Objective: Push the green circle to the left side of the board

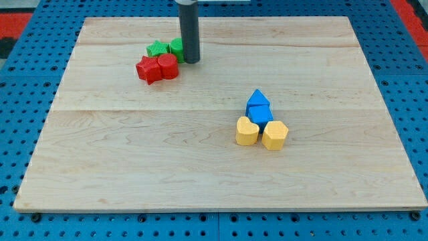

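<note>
The green circle [176, 47] sits near the view's top, left of centre, on the wooden board [134, 154]. My tip [191, 61] stands right against the circle's right side, and the rod partly hides it. A green star [157, 49] lies just left of the circle. A red star [148, 69] and a red circle-like block [168, 66] lie just below the green pair, touching each other.
A blue triangle [257, 100] and a blue block [259, 114] sit right of centre, with a yellow heart [246, 131] and a yellow hexagon-like block [275, 134] just below them. Blue pegboard surrounds the board.
</note>
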Robot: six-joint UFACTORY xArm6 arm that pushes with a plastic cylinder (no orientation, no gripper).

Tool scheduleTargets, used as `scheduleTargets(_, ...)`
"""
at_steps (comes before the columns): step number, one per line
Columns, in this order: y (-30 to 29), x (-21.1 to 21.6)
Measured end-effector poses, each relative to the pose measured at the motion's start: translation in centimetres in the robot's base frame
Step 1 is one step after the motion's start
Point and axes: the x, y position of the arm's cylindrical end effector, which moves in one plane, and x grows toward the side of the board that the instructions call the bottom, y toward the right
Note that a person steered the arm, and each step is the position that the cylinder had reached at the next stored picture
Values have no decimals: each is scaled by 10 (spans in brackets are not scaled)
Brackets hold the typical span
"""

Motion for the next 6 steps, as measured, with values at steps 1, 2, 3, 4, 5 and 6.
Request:
scheduleTargets(1,-44,-26)
scheduleTargets(2,-37,-48)
scheduleTargets(3,5,-55)
scheduleTargets(4,-16,-88)
scheduleTargets(5,-88,-78)
scheduleTargets(6,-121,-78)
